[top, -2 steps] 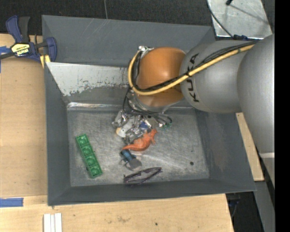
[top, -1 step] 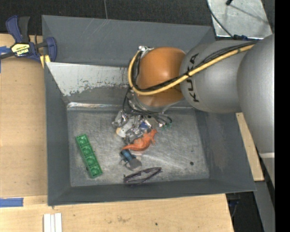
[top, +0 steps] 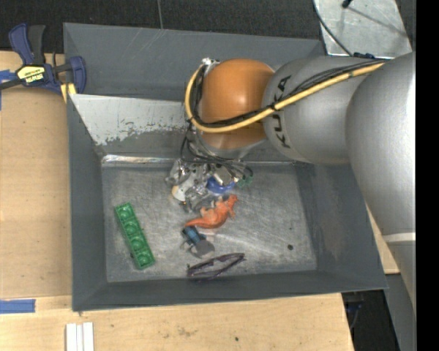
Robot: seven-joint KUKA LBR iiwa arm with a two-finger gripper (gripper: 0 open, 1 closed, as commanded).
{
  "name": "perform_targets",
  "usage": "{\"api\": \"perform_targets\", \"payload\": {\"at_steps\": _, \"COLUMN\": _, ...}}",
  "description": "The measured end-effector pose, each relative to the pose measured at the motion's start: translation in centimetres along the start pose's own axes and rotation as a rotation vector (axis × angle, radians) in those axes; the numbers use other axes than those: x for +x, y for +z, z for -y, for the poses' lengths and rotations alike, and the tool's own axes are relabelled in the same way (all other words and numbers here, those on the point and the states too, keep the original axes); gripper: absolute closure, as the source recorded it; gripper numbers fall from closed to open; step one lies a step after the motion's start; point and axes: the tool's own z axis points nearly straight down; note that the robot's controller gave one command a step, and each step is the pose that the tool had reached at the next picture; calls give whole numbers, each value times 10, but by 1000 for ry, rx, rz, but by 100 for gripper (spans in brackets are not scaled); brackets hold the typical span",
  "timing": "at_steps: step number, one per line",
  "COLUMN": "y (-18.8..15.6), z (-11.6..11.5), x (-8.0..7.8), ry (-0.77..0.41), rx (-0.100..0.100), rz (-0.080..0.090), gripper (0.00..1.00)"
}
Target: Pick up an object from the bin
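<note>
My claw (top: 203,183) hangs just beside the orange toy (top: 216,213); apart or together, I can't tell. The blue piece (top: 192,234) touching it could foul a grab.

A black backdrop (top: 241,6) lies beyond the bin; a pale speckled floor patch (top: 366,24) shows top right
</note>
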Motion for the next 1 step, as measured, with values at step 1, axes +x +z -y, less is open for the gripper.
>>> {"api": "perform_targets", "payload": {"at_steps": 1, "y": -34, "z": -9, "x": 13, "ry": -5, "rx": -2, "rz": -1, "gripper": 100}}
